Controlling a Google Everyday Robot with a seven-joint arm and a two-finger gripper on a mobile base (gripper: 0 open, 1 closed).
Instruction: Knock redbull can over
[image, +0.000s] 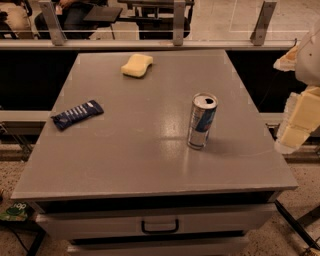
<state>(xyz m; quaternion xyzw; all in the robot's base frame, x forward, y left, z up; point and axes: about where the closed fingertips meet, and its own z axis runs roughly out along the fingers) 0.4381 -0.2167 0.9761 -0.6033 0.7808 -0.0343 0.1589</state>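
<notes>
silver with blue panels, the redbull can (202, 121) stands upright on the grey counter (140, 160), shiny top up. the gripper (296, 122) hangs to the right of the can, out past the counter's edge and well apart from the can, at roughly the can's height. it is fully open. a yellow sponge (137, 65) lies well behind and to the left of the can, and a dark-blue snack wrapper (77, 114) lies flat far to the can's left. neither sits between the can and the gripper.

the can is untouched, so the whole task looks to be ahead.

a push that lands low on the can would likely slide it across the smooth counter rather than tip it. a hard strike could send the toppled can rolling, and it might leave the counter on the side away from the gripper. if the can holds any liquid, it would spill. coming in too low from the can's right, the gripper could catch the counter's edge.
</notes>
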